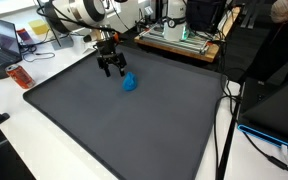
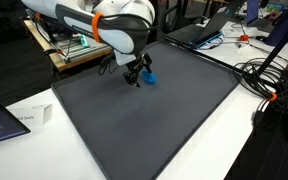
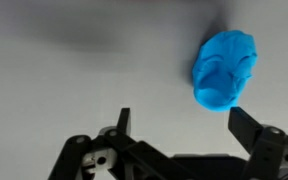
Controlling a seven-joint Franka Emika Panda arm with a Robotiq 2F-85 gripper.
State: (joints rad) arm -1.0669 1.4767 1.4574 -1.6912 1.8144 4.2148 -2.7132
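As I look down through the wrist view, the gripper [image 3: 179, 112] has its two fingers spread wide, with nothing between them but bare mat. I have hold of nothing.

A blue lump [image 3: 224, 68] lies just past the tip of the finger [image 3: 236, 118] on the right of that view. About half of it lies in line with the gap and the rest lies in line with that finger. Its near end looks very close to the fingertip, but I cannot tell from here whether they touch. The opposite finger [image 3: 123, 118] is well apart from it.

In both exterior views the gripper [image 1: 110, 68] [image 2: 136, 76] points down over the dark mat [image 1: 134, 130] [image 2: 154, 125]. The blue lump [image 1: 129, 83] [image 2: 150, 76] rests on the mat just beside the fingers, not between them. Whether the fingertips reach the mat I cannot make out.

Farther from the fingers, the mat runs out to a white table [image 1: 14, 115] [image 2: 249, 140]. In an exterior view an open laptop [image 1: 4, 42] and a small reddish thing [image 1: 21, 76] sit past the mat's edge. In an exterior view a white box [image 2: 34, 115] stands on the table, well away from the fingers, and a tangle of cables [image 2: 267, 78] lies beyond the far side of the mat.
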